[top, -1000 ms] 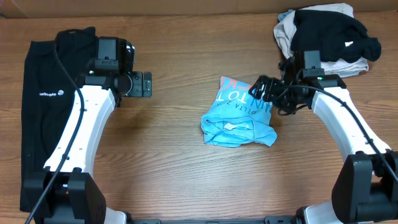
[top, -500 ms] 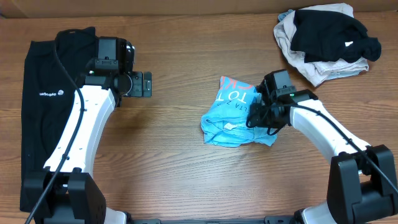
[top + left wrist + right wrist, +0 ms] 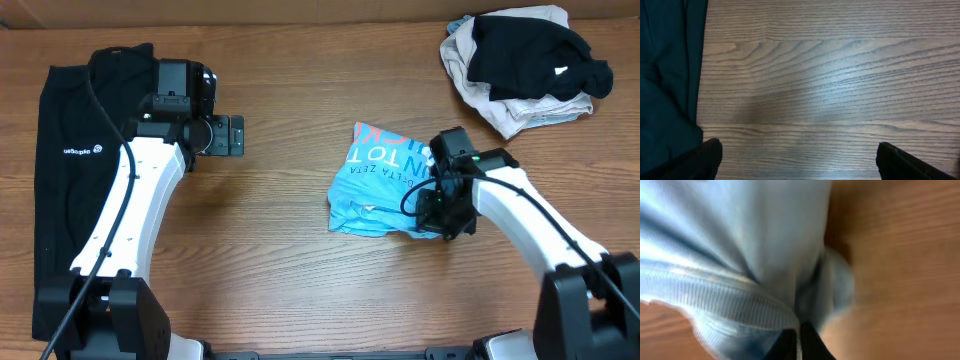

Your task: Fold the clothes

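Nipping the light blue T-shirt (image 3: 385, 185) at its lower right edge with the right gripper (image 3: 799, 344).

Seen a second ago spread wide by the shirt's upper right corner; now dropped to the lower right edge and pressed together on a ribbed fold of blue cloth. Judged as a first hold taken, ready for dragging the bunched shirt flat; no fold made yet. Found mid-table (image 3: 300, 280), crumpled, lettering up. Well left of the shirt: left gripper (image 3: 236, 136) spread, holding nothing. Counted: two grippers; one blue shirt; one long black garment (image 3: 65, 190), flat, far left of it; one heap (image 3: 520, 70) up and right of it, black piece on pale cloth.
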`<move>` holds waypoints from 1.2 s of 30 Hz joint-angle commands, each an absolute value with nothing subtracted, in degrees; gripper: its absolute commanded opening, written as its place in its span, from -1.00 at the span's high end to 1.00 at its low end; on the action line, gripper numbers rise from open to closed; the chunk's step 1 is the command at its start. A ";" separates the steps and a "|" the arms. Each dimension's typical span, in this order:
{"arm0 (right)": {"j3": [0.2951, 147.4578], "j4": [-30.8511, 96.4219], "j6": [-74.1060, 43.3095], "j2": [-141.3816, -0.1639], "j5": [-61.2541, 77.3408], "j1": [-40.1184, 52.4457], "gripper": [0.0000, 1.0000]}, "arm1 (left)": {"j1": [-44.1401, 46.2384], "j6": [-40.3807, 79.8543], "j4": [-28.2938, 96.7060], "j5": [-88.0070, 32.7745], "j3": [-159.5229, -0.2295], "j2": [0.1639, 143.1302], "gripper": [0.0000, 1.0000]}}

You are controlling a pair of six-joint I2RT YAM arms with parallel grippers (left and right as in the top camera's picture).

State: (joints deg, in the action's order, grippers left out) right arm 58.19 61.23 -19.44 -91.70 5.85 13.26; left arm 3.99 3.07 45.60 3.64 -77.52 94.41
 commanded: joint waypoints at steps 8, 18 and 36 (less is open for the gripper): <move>58.92 61.25 -24.08 -89.43 12.10 13.87 -0.71 | 3.77 3.84 44.75 3.16 -78.48 94.39 -1.00; 48.45 47.70 -24.05 -89.49 12.10 13.87 0.32 | 3.77 3.86 44.97 3.16 -78.48 94.39 -1.00; 44.49 21.52 -28.80 -99.22 -4.08 3.86 0.66 | 3.77 3.86 44.97 3.14 -78.48 94.39 -1.00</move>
State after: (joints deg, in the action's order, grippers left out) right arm 44.75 23.49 -28.18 -94.02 1.52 7.20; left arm 3.99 3.07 44.99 3.64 -77.52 94.41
